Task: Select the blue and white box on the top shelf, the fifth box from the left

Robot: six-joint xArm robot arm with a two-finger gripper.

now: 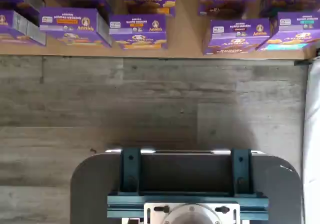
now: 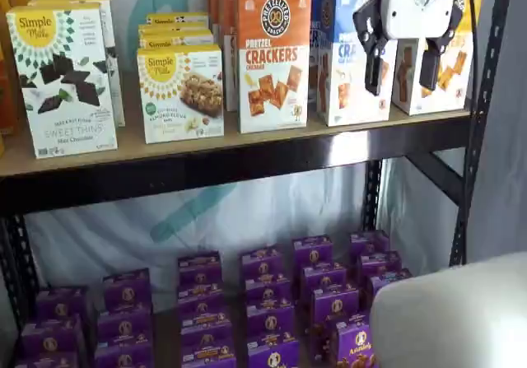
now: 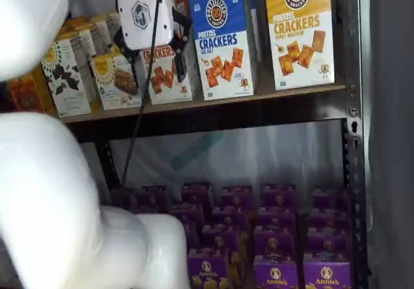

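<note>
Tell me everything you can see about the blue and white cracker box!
The blue and white box is tall cardboard, blue on top and white below, with a round pretzel logo, blue "CRACKERS" lettering and pictured orange square crackers. It stands upright on the top shelf, between an orange cracker box and a yellow-and-white one. The gripper hangs open before it, not touching.

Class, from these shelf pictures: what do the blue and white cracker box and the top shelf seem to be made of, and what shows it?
The blue and white box: probably printed cardboard with a slight sheen, judging by its crisp folded edges and flat printed faces. The top shelf: a tan board, seemingly wood or wood composite with a matte finish, with a dark front rail that looks like painted metal.
</note>
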